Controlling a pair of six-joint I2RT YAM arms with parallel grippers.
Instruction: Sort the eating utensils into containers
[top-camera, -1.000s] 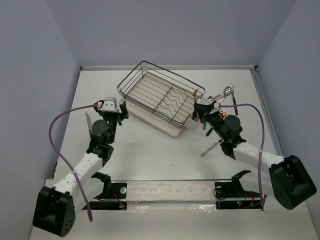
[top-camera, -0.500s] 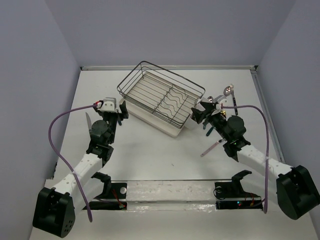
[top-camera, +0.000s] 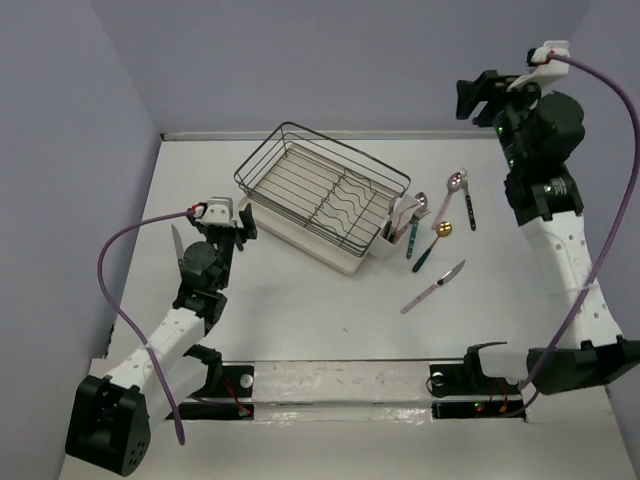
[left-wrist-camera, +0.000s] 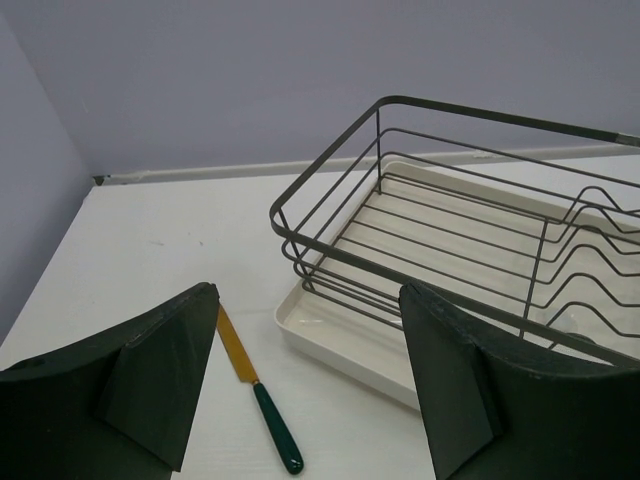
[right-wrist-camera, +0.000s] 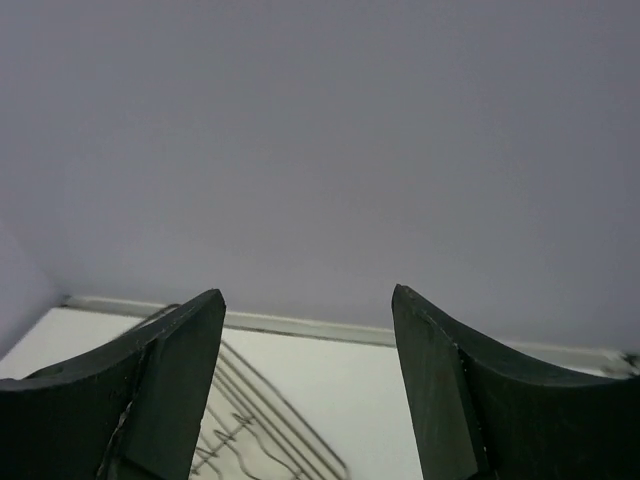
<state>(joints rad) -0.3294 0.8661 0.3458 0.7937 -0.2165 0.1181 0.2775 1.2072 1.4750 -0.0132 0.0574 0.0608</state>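
Observation:
A knife with a gold blade and dark green handle (left-wrist-camera: 255, 390) lies on the table left of the rack, also seen as the knife (top-camera: 177, 246). My left gripper (left-wrist-camera: 308, 300) is held level and open well above the table, empty; from above the left gripper (top-camera: 238, 224) is at the rack's left corner. The white cutlery holder (top-camera: 388, 237) on the rack's right end holds a few utensils (top-camera: 412, 220). Right of it lie a pink-handled spoon (top-camera: 455, 186), a dark-handled utensil (top-camera: 468, 210), a gold-headed spoon (top-camera: 434, 242) and a pink-handled knife (top-camera: 433, 287). My right gripper (top-camera: 468, 100) is raised high, open and empty.
The black wire dish rack (top-camera: 320, 190) on its white tray (left-wrist-camera: 340, 335) fills the middle back of the table. Purple walls close in the left, back and right sides. The right wrist view shows the right gripper (right-wrist-camera: 306, 292) facing the back wall, with rack wires (right-wrist-camera: 250, 430) below.
My right gripper has opened and swung from the white holder far up and back to the right. The left arm has not moved.

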